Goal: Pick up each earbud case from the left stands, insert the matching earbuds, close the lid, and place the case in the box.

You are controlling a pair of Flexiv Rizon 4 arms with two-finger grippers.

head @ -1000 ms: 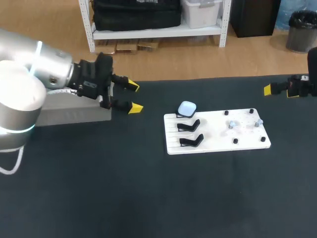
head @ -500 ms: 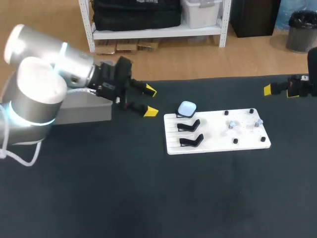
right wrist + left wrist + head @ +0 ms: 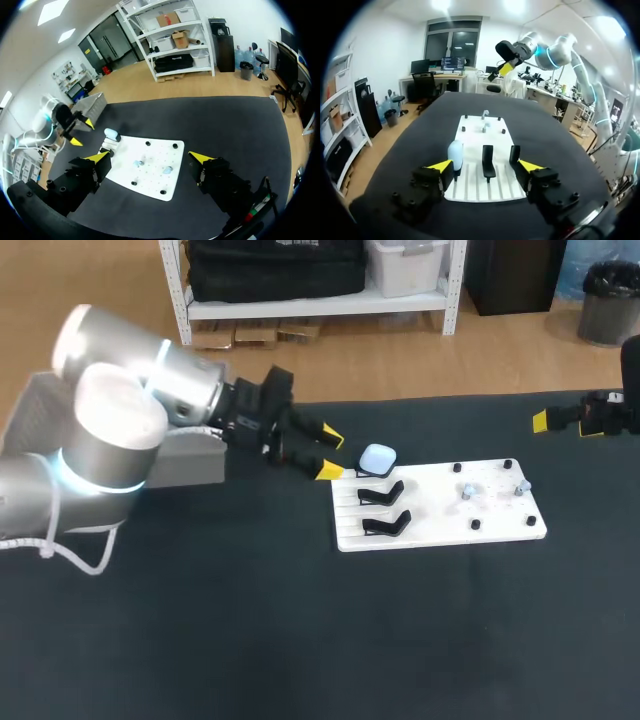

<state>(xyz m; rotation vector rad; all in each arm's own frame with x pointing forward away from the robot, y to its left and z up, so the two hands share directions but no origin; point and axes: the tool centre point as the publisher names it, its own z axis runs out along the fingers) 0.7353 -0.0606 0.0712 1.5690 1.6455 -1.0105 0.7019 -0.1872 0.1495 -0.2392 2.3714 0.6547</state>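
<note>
A pale blue earbud case (image 3: 378, 458) sits on the farthest of three black stands at the left end of a white board (image 3: 440, 510). The two nearer stands (image 3: 384, 508) are bare. Two small bluish earbuds (image 3: 468, 490) lie on the board's right half. My left gripper (image 3: 329, 452) hovers open just left of the case, not touching it; in the left wrist view the case (image 3: 455, 153) stands ahead of the left gripper (image 3: 485, 165), close to one finger. My right gripper (image 3: 150, 157) is open and empty, off beyond the board (image 3: 145, 170), at the table's far right edge (image 3: 560, 420).
A grey box (image 3: 175, 458) rests at the table's left, behind my left arm. Several black pegs (image 3: 476, 524) stick up from the board's right half. Dark tabletop (image 3: 320, 640) spreads out in front of the board.
My left arm has swung right from beside the grey box to just short of the case on the board. The right arm has kept still.
</note>
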